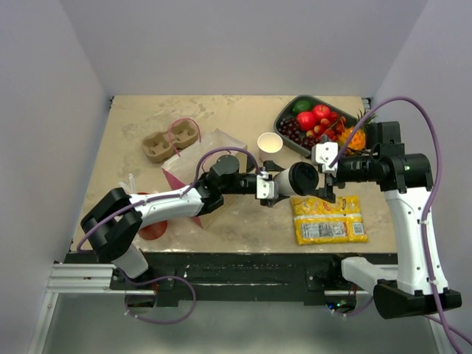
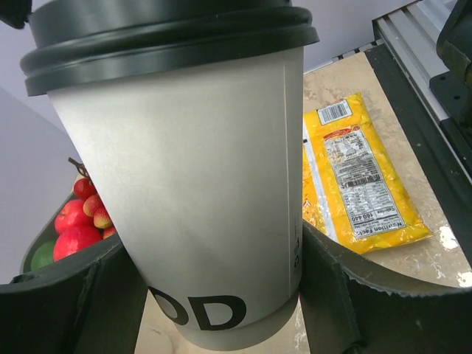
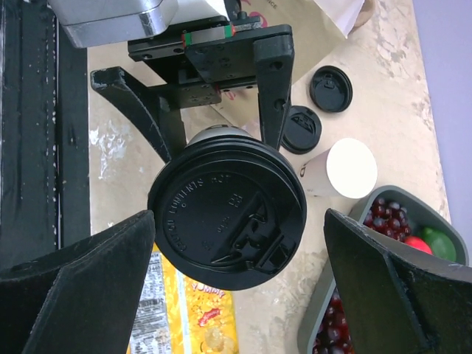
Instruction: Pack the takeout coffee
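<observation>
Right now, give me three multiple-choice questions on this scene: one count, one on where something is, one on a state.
1. How many loose black lids lie on the table?
A. one
B. two
C. four
2. Where is the takeout coffee?
A. gripped in the left pincer
B. gripped in the right pincer
C. standing free on the table
3. The right pincer is:
A. open
B. shut on the takeout coffee
C. shut on a loose lid
Answers: 1 B, two lids lie beyond the held cup. 2 A, the left pincer's fingers press its sides. 3 A, its fingers stand wide apart, clear of the cup's lid.
</observation>
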Robot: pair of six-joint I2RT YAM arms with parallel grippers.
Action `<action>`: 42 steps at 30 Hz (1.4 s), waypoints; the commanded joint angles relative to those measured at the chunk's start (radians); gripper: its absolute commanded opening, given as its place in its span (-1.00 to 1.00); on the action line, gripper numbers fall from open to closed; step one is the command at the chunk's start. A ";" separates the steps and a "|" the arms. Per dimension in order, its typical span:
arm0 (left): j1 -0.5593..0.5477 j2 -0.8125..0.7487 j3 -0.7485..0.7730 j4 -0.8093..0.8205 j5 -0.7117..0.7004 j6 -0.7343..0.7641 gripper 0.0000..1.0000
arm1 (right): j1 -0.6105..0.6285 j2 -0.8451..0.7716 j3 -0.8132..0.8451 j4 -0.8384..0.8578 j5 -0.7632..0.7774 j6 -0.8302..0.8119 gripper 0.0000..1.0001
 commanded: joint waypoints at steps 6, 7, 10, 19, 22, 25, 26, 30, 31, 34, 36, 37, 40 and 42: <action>-0.003 -0.027 0.005 0.058 0.026 0.075 -0.12 | 0.049 -0.020 -0.031 -0.095 0.034 -0.011 0.98; -0.003 -0.025 0.010 0.060 0.023 0.072 -0.12 | 0.051 -0.023 -0.033 -0.093 0.034 -0.013 0.98; -0.003 -0.024 0.008 0.067 0.026 0.068 -0.12 | 0.051 -0.017 -0.033 -0.095 0.045 -0.011 0.97; -0.003 -0.022 0.004 0.070 0.020 0.078 -0.12 | 0.052 0.000 -0.011 -0.095 0.065 -0.006 0.84; -0.003 -0.024 -0.001 0.070 0.021 0.084 -0.12 | 0.052 0.004 -0.002 -0.096 0.064 0.007 0.83; -0.005 -0.024 -0.007 0.077 0.023 0.094 -0.12 | 0.051 0.017 0.015 -0.095 0.054 0.049 0.86; -0.005 -0.024 -0.009 0.078 0.023 0.101 -0.12 | 0.052 0.023 0.019 -0.095 0.053 0.053 0.86; -0.003 -0.020 -0.009 0.090 0.021 0.095 -0.12 | 0.051 0.029 0.021 -0.096 0.053 0.056 0.80; -0.003 -0.021 -0.009 0.093 0.020 0.095 -0.12 | 0.052 0.032 0.021 -0.096 0.056 0.055 0.79; -0.005 -0.017 -0.004 0.095 0.021 0.086 -0.12 | 0.054 0.034 0.016 -0.095 0.068 0.049 0.73; -0.003 -0.017 -0.004 0.095 0.021 0.084 -0.12 | 0.052 0.037 0.015 -0.093 0.083 0.043 0.68; -0.005 -0.016 -0.004 0.095 0.023 0.083 -0.11 | 0.052 0.037 0.015 -0.093 0.086 0.040 0.65; -0.003 -0.016 -0.002 0.098 0.024 0.071 -0.11 | 0.052 0.041 0.015 -0.092 0.108 0.029 0.57; -0.003 -0.014 -0.002 0.098 0.028 0.063 -0.06 | 0.052 0.043 0.018 -0.090 0.113 0.030 0.51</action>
